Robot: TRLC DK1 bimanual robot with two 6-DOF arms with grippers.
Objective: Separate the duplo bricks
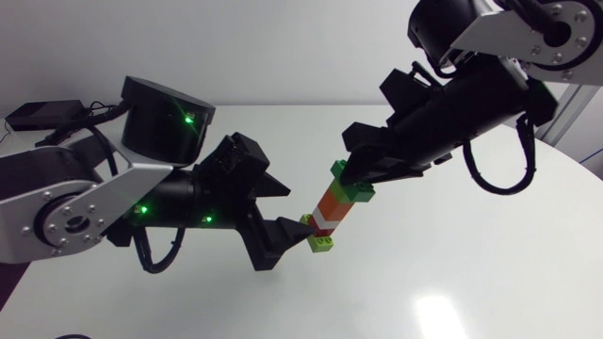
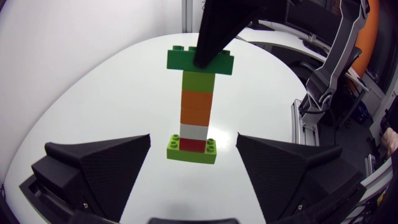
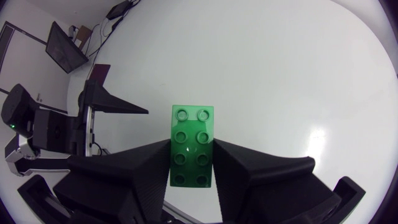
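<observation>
We see a tall, thin tower of plastic duplo bricks (image 2: 196, 106) over the white round tabletop (image 1: 471, 273). We place everything else by this tower.

At the very top of the tower sits a wide dark green brick (image 2: 180, 60) with eight studs. Under it comes a light green brick (image 2: 198, 81), then an orange block (image 2: 198, 107), then a thin white brick (image 2: 193, 131), then a small red brick (image 2: 194, 145). At the tower's foot is a wide lime green brick (image 2: 189, 153). Its studs peek out on both sides of the red one.

Our right pincer (image 3: 191, 146) comes at the tower from above. Its two black fingers press on the two long sides of the dark green brick, so it is holding that brick. The right arm (image 1: 490, 85) slopes up and away from the tower's top.

Our left pincer (image 2: 193, 140) is well above the tabletop, at the tower's foot, and it is opened wide. One finger (image 2: 106, 165) is on one side of the lime green brick and the other finger is on the other side. Both stand apart from the tower, with bare tabletop showing in the gaps. The left arm (image 1: 85, 202) stretches away from the tower's foot and has small green lights on it.

In the head view the tower leans, with its top toward the right arm and its foot toward the left pincer. The lime green brick hangs well above the tabletop.
</observation>
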